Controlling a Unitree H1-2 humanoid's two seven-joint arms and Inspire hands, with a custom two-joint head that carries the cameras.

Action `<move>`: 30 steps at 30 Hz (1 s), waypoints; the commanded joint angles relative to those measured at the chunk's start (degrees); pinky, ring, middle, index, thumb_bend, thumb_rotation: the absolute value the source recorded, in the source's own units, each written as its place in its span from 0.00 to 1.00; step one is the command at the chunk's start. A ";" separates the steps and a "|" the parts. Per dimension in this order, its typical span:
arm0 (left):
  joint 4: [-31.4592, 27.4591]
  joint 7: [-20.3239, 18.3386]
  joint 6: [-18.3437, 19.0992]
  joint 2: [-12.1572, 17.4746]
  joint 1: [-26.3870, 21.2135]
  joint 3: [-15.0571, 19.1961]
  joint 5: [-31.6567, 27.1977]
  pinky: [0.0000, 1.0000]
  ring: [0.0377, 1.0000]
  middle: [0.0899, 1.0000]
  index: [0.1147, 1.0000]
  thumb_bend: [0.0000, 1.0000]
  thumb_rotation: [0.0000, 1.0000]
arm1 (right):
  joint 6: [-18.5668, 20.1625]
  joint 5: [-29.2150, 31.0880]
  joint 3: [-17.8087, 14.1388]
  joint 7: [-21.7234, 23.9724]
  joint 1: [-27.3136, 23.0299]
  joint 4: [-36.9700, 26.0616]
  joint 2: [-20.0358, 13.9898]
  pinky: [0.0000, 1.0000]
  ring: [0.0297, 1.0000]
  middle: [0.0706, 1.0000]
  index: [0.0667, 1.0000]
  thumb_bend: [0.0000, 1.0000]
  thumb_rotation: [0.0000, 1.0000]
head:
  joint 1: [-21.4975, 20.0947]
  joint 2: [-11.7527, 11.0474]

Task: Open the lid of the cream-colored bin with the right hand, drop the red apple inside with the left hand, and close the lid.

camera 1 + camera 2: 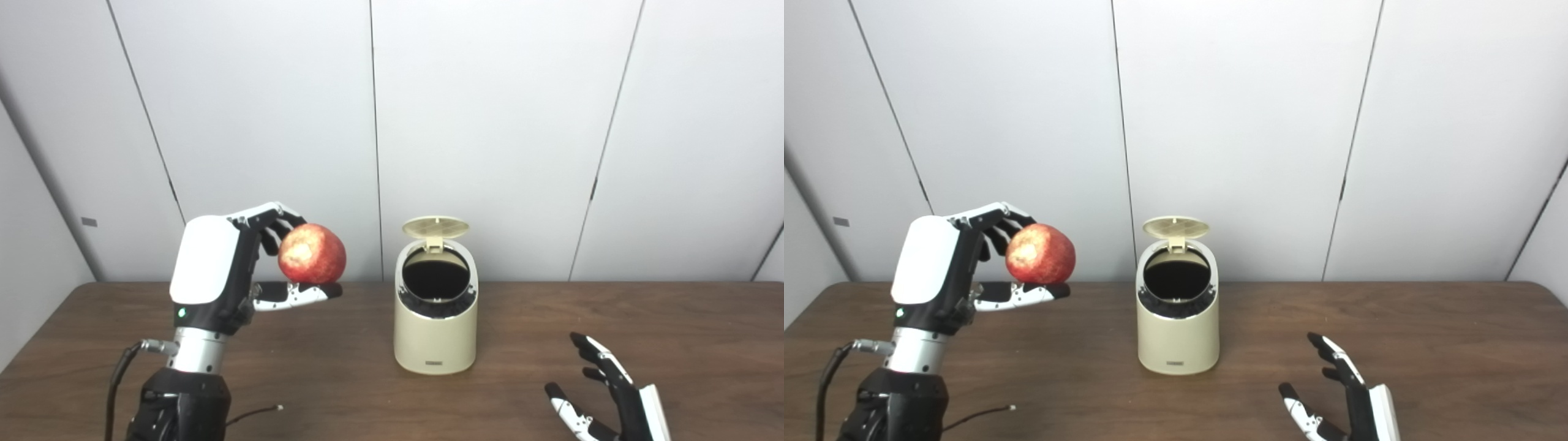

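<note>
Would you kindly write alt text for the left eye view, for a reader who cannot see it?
The left hand holds a red apple in the air, left of a cream bin whose lid stands open. The bin sits on a brown table; the right hand is open, low at the near right.

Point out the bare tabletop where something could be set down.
Bare table lies right of the bin, beyond the open right hand. More lies between the bin and the left hand, which holds the apple above it. Nothing looks crowded.
</note>
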 commanded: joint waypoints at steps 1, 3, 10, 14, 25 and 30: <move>-2.56 0.10 -1.44 -0.37 -2.74 0.03 1.34 0.25 0.36 0.41 0.46 0.50 0.00 | -1.34 -0.92 0.27 -1.15 -0.50 0.85 -0.24 0.75 0.83 0.82 0.80 0.22 0.30 | 0.01 0.10; -3.58 -0.81 -1.63 -1.49 -2.96 -0.40 2.08 0.25 0.36 0.42 0.46 0.50 0.00 | -1.15 -0.74 0.25 -1.02 -0.53 0.83 -0.29 0.75 0.83 0.82 0.80 0.22 0.31 | -0.09 0.24; -3.58 -2.28 -3.06 -4.27 -3.69 -1.07 3.35 0.25 0.36 0.42 0.46 0.50 0.00 | -1.56 -1.86 0.87 -1.50 -0.80 1.55 -0.67 0.75 0.82 0.82 0.80 0.23 0.33 | -1.53 0.28; -2.03 -1.87 -4.24 -5.79 -3.84 -1.63 3.49 0.24 0.35 0.42 0.46 0.50 0.00 | -1.28 -1.70 1.10 -1.63 -0.82 1.61 -0.60 0.75 0.82 0.82 0.80 0.24 0.32 | -1.91 0.21; 5.06 0.42 -7.29 -9.97 -5.33 -3.20 4.42 0.25 0.36 0.42 0.47 0.50 0.00 | -1.76 -1.93 1.36 -2.61 -0.70 2.47 -0.34 0.74 0.82 0.82 0.80 0.24 0.30 | -2.37 -0.06; 9.15 1.31 -7.82 -11.52 -7.02 -4.00 3.80 0.24 0.35 0.41 0.46 0.50 0.00 | -1.68 -1.74 1.56 -2.91 -0.58 2.67 -0.09 0.74 0.83 0.83 0.81 0.24 0.34 | -2.75 -0.16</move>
